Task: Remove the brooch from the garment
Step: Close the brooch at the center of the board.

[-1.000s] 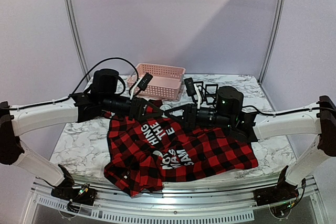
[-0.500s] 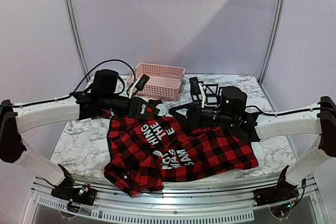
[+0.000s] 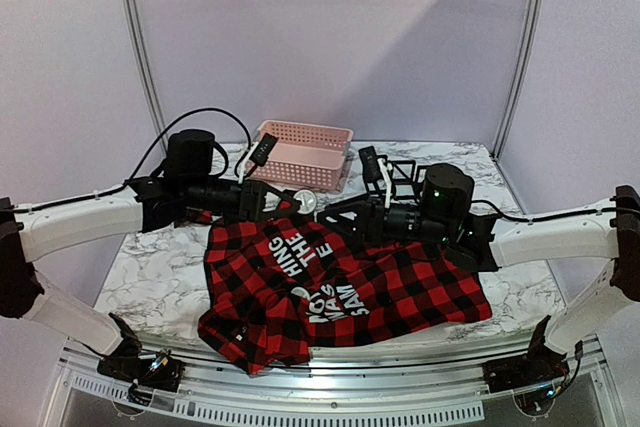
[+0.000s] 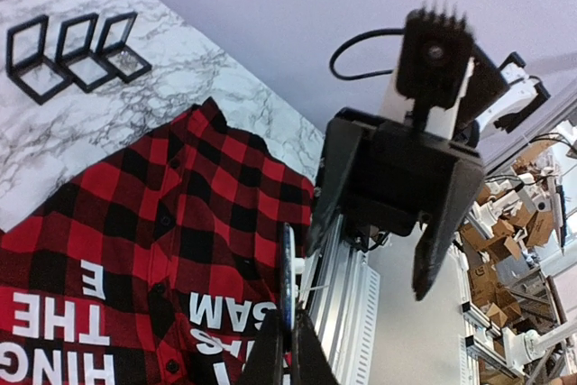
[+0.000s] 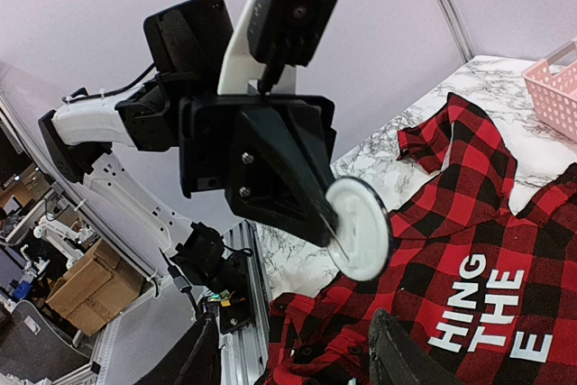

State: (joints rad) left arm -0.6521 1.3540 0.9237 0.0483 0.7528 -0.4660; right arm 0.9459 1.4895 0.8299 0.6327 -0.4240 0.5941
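The left gripper pinches a round white brooch by its edge, above the plaid garment on the marble worktop. The right gripper stands with its fingers apart.

plaid shirt: "hing the e", "sam" in white

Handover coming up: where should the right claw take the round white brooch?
Likely the free rim of the round white brooch, opposite the left claw pinching it, coming from the right; jaws close across the thin disc's flat faces.
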